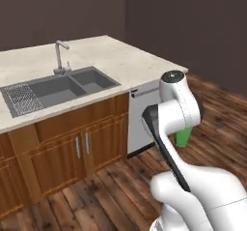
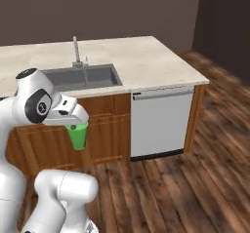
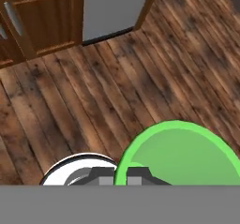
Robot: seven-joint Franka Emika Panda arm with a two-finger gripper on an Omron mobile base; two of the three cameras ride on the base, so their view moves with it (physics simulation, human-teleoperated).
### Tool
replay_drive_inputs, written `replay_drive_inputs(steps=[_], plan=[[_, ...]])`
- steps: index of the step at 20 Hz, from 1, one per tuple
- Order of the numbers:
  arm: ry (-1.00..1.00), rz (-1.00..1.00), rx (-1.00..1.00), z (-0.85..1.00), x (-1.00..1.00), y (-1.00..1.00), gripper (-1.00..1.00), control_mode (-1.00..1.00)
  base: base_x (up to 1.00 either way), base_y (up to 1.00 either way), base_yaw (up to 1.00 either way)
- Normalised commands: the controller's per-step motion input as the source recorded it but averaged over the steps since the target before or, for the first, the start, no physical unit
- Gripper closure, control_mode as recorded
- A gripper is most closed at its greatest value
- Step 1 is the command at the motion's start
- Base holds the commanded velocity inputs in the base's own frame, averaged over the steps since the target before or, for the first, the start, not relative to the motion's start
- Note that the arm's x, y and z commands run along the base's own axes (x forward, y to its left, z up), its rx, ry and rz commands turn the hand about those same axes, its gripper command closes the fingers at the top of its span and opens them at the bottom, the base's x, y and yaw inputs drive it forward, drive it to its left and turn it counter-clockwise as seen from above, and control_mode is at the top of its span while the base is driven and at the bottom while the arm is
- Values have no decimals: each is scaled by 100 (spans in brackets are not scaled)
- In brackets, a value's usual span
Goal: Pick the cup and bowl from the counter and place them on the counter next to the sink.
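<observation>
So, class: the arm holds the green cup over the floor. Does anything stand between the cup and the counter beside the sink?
Nothing visible does. The cup hangs in the gripper in front of the cabinets, lower than the counter. The stretch right of the sink lies bare, so the cup must only be lifted over the edge.

A bright green cup (image 2: 78,135) against dark brown plank flooring (image 3: 93,87) — beyond, a cream, brown-speckled counter (image 1: 125,61), dark grey sink (image 1: 58,87) and reddish-brown wooden cabinets (image 1: 72,148).

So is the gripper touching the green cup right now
Touching: in the hand view the fingertips straddle the cup's rim, and the right base view shows it hanging from the gripper.
</observation>
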Motion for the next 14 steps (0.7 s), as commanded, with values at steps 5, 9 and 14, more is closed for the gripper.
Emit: replay_drive_inputs(steps=[5, 9, 14], plan=[[0, 0, 0, 0, 0, 0, 100, 100, 12, 18, 41], [0, 0, 0, 0, 0, 0, 100, 100, 67, 88, 1], [0, 0, 0, 0, 0, 0, 100, 100, 100, 100, 0]])
